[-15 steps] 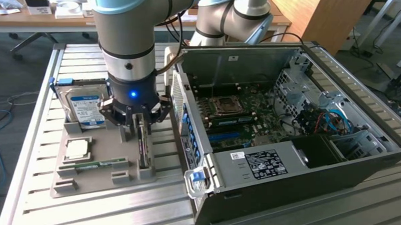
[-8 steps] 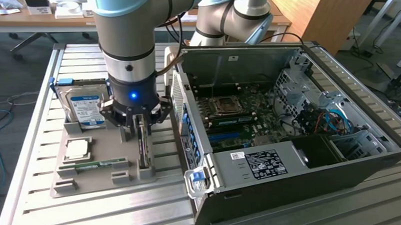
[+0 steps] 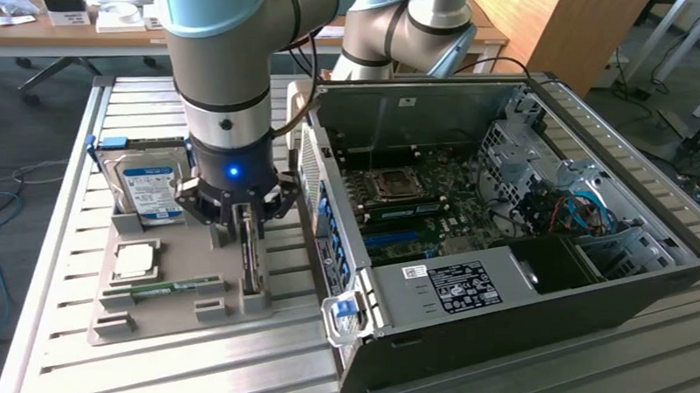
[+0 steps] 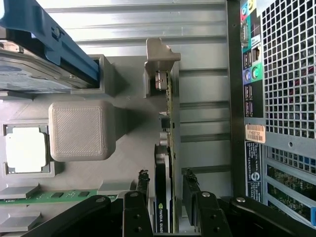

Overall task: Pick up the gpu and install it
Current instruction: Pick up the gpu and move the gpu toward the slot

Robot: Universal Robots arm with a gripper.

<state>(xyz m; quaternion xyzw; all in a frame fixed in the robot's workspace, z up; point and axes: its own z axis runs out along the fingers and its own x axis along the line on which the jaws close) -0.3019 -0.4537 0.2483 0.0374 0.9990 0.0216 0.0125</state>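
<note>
Gripper [image 4: 166, 174] — wide — astride gpu [image 4: 162, 200] (NVIDIA)

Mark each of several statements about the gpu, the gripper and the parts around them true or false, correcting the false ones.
1. The gpu stands on edge in a slot of the grey tray. True.
2. The gpu is seated in the motherboard. False: it is in the tray, outside the computer case.
3. The gripper straddles the gpu, one finger on each side, gaps showing. True.
4. The hard drive lies inside the computer case. False: it stands in the tray.
5. The computer case lies open, its motherboard showing. True.
</note>
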